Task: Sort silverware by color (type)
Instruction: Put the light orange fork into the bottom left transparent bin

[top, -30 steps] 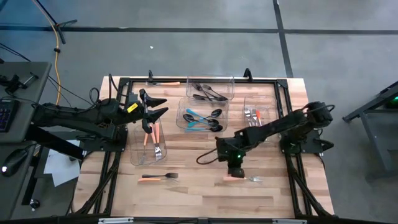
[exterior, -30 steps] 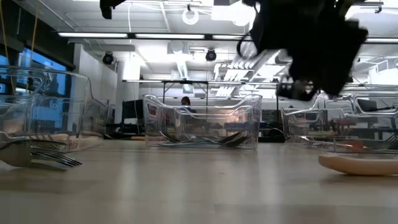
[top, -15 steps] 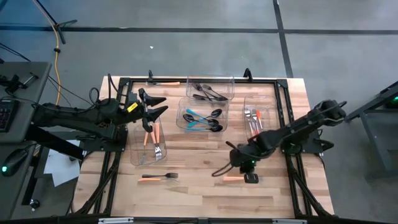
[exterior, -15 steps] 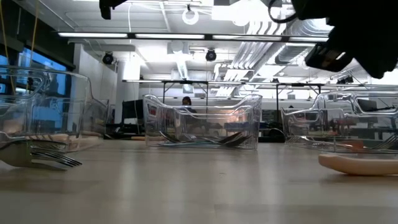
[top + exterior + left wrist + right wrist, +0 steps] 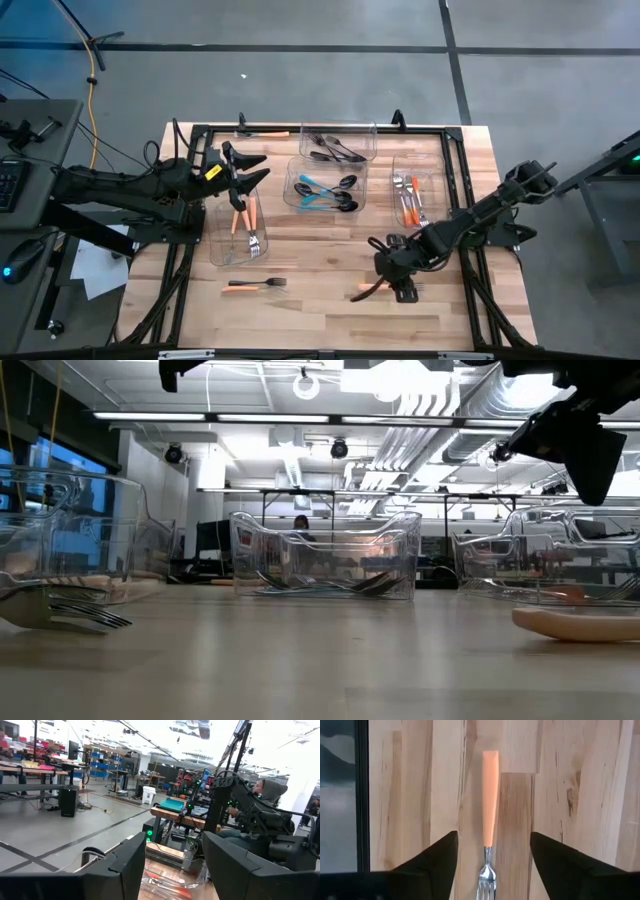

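An orange-handled fork (image 5: pixel 490 795) lies flat on the wooden table (image 5: pixel 320 310) near its front right; in the low view only its handle (image 5: pixel 580 623) shows. My right gripper (image 5: pixel 402 287) hovers over it, pointing steeply down. The gripper (image 5: pixel 493 842) is open, with one finger on each side of the fork's handle and clear of it. My left gripper (image 5: pixel 248 170) waits open above the left bin (image 5: pixel 222 255), nothing between its fingers (image 5: pixel 125 870). More silverware lies loose at the front left (image 5: pixel 255 285).
Clear bins hold sorted silverware: the left bin has orange-handled pieces, the middle one (image 5: pixel 325 187) teal and black, the far one (image 5: pixel 338 147) black, the right one (image 5: pixel 413 190) orange-handled forks. A black frame (image 5: pixel 470 290) runs along the table's sides.
My right gripper has swung toward the table's right and near edges and tipped more steeply down; it now stands over the orange-handled fork. The fork has stayed where it lay on the table.
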You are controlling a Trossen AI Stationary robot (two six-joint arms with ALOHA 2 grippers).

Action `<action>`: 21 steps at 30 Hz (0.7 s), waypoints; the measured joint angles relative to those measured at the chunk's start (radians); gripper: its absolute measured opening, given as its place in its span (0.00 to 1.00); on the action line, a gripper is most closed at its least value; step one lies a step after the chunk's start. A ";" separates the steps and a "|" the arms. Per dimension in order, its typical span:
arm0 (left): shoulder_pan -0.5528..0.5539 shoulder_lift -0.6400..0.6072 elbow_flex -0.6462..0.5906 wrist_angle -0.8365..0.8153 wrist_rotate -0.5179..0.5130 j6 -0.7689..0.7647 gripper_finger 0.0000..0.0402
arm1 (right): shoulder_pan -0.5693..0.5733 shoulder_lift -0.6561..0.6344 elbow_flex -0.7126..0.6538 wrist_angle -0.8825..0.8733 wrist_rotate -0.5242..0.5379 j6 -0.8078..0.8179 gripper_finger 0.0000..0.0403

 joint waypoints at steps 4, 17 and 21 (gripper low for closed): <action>0.000 0.000 0.000 0.000 -0.001 0.000 0.46 | 0.007 0.001 0.000 0.004 0.000 0.037 0.59; 0.000 0.000 0.000 -0.002 -0.003 0.001 0.46 | 0.060 0.189 0.001 0.051 0.027 0.026 0.59; 0.000 0.000 0.000 -0.002 -0.003 0.001 0.46 | 0.060 0.253 0.001 0.075 0.026 0.030 0.59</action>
